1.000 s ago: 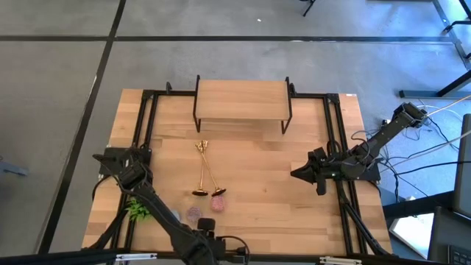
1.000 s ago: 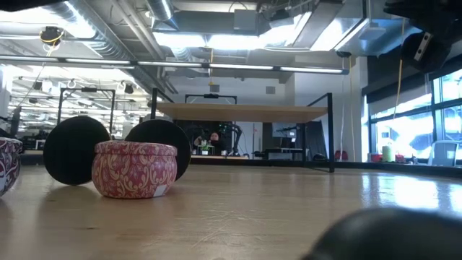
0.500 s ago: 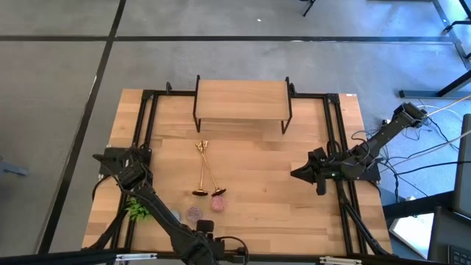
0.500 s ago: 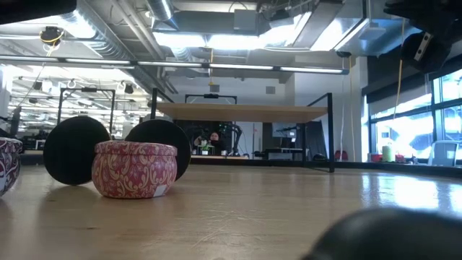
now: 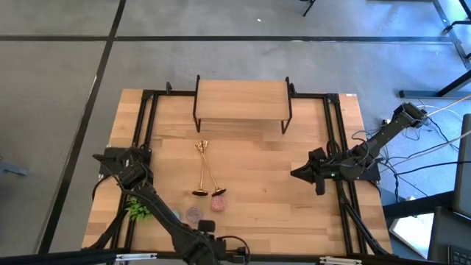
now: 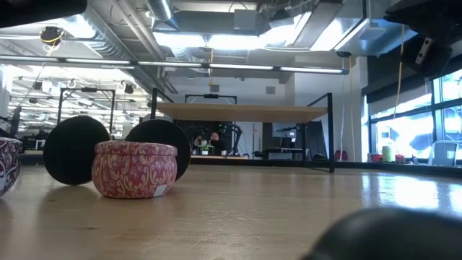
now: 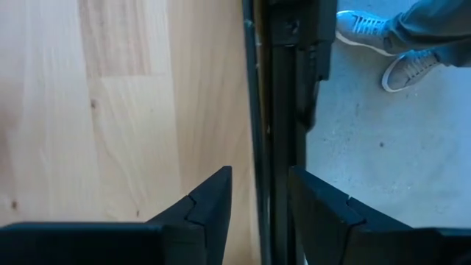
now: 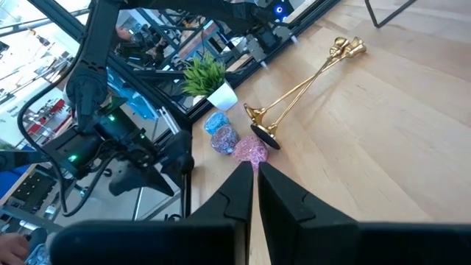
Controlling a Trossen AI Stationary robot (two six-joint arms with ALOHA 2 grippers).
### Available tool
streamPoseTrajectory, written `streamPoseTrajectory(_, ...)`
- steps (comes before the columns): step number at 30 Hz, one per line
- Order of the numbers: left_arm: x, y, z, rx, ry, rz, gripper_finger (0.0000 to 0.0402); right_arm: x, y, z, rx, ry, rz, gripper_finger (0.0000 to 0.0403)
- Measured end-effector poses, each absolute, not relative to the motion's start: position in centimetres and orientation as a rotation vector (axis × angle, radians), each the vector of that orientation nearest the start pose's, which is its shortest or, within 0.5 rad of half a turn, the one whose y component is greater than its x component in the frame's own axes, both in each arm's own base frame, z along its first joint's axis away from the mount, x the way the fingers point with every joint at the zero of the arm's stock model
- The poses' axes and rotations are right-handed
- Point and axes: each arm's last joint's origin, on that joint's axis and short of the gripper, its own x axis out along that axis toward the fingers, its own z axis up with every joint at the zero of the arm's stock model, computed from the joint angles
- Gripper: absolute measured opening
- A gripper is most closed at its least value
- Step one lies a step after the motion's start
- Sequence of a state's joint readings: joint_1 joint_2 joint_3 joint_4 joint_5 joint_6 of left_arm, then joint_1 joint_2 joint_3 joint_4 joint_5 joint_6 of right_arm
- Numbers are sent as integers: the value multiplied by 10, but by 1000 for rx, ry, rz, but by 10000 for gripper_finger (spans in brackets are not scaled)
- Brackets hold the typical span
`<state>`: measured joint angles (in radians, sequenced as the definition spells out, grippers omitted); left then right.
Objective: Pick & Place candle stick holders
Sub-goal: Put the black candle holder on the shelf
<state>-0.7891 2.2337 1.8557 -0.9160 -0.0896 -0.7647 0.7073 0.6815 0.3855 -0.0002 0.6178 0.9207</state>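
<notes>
- Lying flat mid-worktop (image 5: 294, 213), the gold candlesticks (image 5: 204, 168) crossed, cups touching.
- Right claw (image 5: 297, 174) hovered well apart, fingers nearly closed; left claw (image 7: 259, 193) sat slightly parted at the edge.
- Likely trouble: a closed claw nudging the crossed stems and rolling them.

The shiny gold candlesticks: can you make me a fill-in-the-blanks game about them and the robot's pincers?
1. The two shiny gold metal candlesticks are lying ____ on the wooden table.
2. Their cup tops ____ each other.
3. The right pincer is ____.
4. The pink patterned tin sits beside their round ____.

Missing words: down; touch; shut; bases
</notes>
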Motion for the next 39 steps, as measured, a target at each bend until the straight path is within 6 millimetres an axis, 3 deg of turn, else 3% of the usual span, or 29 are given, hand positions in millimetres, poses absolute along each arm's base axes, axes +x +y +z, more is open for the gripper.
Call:
streamPoseTrajectory(6, 327, -327, 183, -113, 1293, -124, 130, 128, 87, 229, 734, 254, -24, 26)
streamPoseTrajectory(12, 329, -334, 156, -131, 1380, -163, 132, 128, 87, 229, 735, 252, -24, 26)
streamPoseTrajectory(18, 329, -334, 155, -157, 1380, -138, 120, 128, 87, 229, 747, 250, -28, 26)
streamPoseTrajectory(23, 329, -334, 155, -160, 1381, -130, 87, 128, 87, 229, 747, 250, -28, 26)
streamPoseTrajectory(29, 328, -330, 157, -202, 1407, -76, 13, 128, 87, 229, 746, 250, -28, 26)
streamPoseTrajectory(34, 322, -317, 176, -202, 1452, -15, 9, 128, 87, 229, 747, 250, -27, 26)
streamPoseTrajectory(39, 316, -298, 229, -234, 1275, 95, 8, 128, 87, 229, 747, 250, -27, 26)
